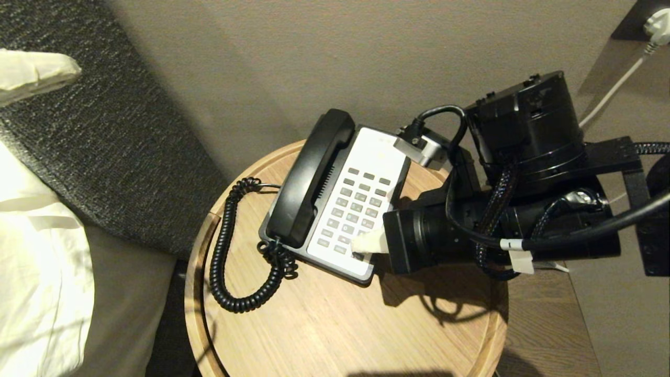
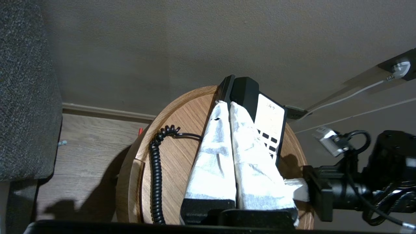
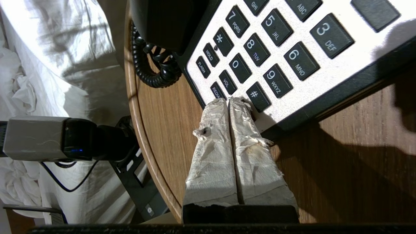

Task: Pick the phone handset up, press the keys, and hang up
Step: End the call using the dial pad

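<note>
Two grippers are in play. The right gripper (image 1: 361, 245) reaches in over the round wooden surface (image 1: 335, 324) from its right edge, its cloth-wrapped fingers (image 3: 227, 107) pressed together with nothing between them, their tips on the bottom row of the keys (image 1: 356, 212), at the phone's near corner. The left gripper (image 2: 227, 107) hangs off to the left of the surface, over the bed (image 1: 36, 262), fingers likewise pressed together and holding nothing. The phone handset (image 1: 311, 178) lies in its cradle along the phone's left side, long axis running from the near left toward the wall. Its coiled cord (image 1: 230, 251) loops out close to the surface's left rim. Bare wood lies in front of the phone.
</note>
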